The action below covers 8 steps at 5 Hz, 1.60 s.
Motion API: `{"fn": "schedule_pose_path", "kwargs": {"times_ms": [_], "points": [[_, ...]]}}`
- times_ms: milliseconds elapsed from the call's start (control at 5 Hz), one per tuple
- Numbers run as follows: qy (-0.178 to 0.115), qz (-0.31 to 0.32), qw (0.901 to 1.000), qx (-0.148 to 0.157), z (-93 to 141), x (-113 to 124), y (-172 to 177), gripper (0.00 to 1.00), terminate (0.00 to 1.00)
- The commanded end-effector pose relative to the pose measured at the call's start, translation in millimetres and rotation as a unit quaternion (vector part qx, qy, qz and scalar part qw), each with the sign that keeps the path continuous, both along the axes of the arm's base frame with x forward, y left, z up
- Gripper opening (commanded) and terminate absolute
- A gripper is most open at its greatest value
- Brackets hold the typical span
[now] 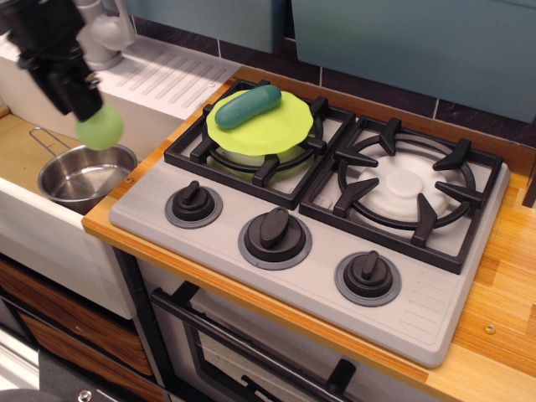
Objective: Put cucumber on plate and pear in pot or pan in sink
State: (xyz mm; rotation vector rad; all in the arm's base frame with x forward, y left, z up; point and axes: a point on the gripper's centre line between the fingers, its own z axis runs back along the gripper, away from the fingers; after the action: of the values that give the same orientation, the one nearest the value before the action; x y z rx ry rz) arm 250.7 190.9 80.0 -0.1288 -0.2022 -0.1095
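The claw [86, 107] grips the pear [100, 128] just above the saucepan [84, 176]; best to lower straight down, centre over the bowl, then release.

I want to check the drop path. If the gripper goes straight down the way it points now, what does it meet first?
Probably the shiny steel saucepan: the gripper, shut on the light green pear, hangs above its rim. One view leaves depth uncertain.

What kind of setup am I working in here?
Probably a toy play kitchen: a two-burner stove with three knobs, a sink with a grey tap beside it, and an oven door below. The gripper holds a plastic pear above the saucepan.
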Motion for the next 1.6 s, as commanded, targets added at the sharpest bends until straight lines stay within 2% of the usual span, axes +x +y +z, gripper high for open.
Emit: {"fn": "schedule_pose_path", "kwargs": {"times_ms": [0,400,600,1000,1400], "points": [[-0.05,-0.024,0.9985,-0.004,-21.7,-0.1,38.1,0.0,0.0],[-0.064,-0.013,0.9978,0.011,-22.9,4.0,42.7,0.0,0.0],[-0.056,-0.007,0.9982,0.021,-12.4,2.2,36.9,1.0,0.0],[-0.025,0.009,0.9992,0.031,17.4,-3.9,19.6,1.0,0.0],[0.026,0.034,0.9983,0.04,60.4,-4.9,-4.3,1.0,0.0]]}}
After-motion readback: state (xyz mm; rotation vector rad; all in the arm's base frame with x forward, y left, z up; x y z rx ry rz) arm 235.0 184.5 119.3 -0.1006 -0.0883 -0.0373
